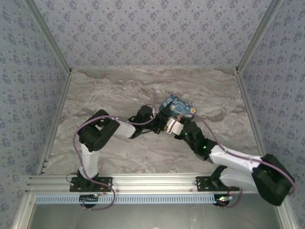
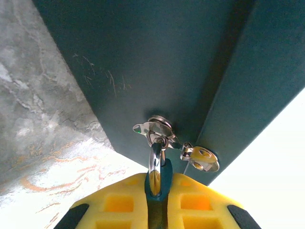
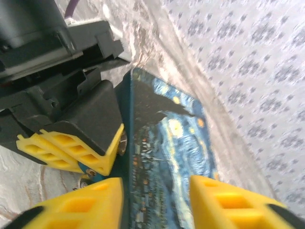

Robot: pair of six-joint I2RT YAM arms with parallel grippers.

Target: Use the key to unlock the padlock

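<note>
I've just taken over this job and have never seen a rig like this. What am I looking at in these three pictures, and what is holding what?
These are two robot arms bolted at the near edge of a marble table. The overhead picture looks down from above and behind them. The other two come from a camera on each wrist, so the yellow pieces at the bottom of those are that arm's own jaws.

A starry-night box sits on the table. The left gripper is shut on the small teal padlock, whose silver shackle passes through the hasp on the box's side. The right gripper is open, with its jaws near the box. I can't tell whether they touch it.
</note>
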